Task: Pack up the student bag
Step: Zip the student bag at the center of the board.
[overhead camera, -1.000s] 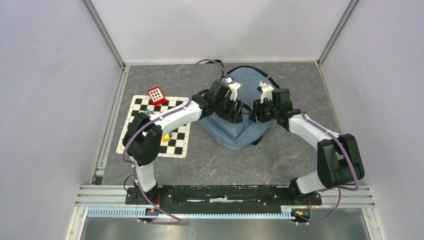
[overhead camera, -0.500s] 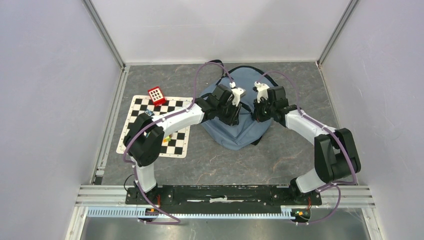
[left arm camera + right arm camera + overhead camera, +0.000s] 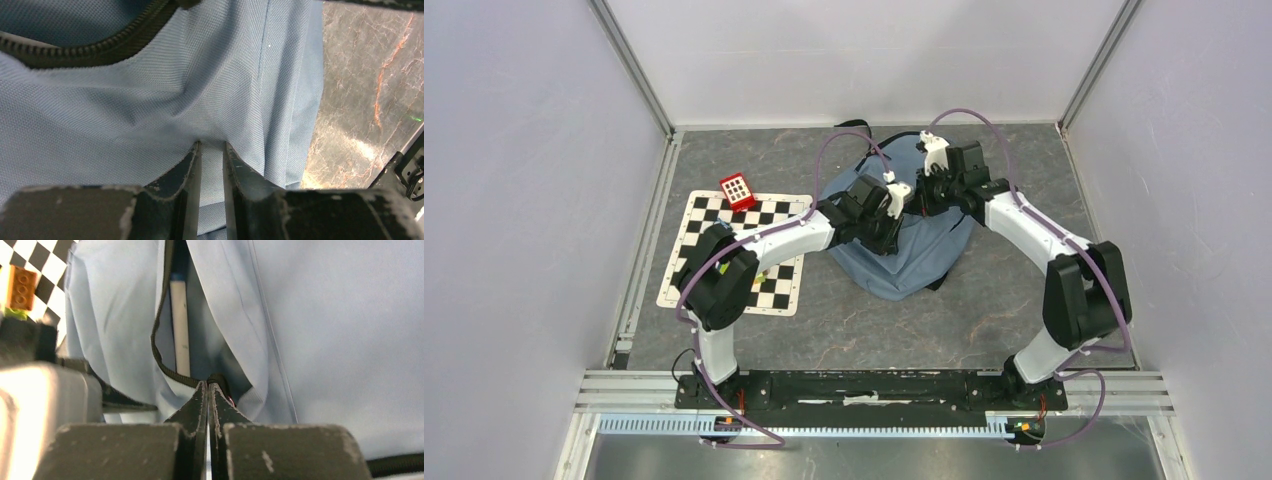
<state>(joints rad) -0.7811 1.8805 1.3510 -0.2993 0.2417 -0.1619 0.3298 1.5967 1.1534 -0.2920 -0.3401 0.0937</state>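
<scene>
Over the student bag (image 3: 904,268), elbows out: left gripper (image 3: 211,146) tight on a fabric fold, right gripper (image 3: 207,384) shut at its zipper (image 3: 155,352).

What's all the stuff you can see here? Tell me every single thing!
student bag: one, blue-grey, middle of the table, one pocket unzipped
zipper pull: one, dark, at the end of the open pocket
pen-like stick: one, white, inside the open pocket
checkerboard mat: one, black and white, left of the bag
small calculator: one, red with white keys, far edge of the mat
toy brick: one, orange, on the mat
table: one, grey marbled, under everything
left gripper: one, black, shut on a fold of the student bag
right gripper: one, black, shut on the zipper pull
</scene>
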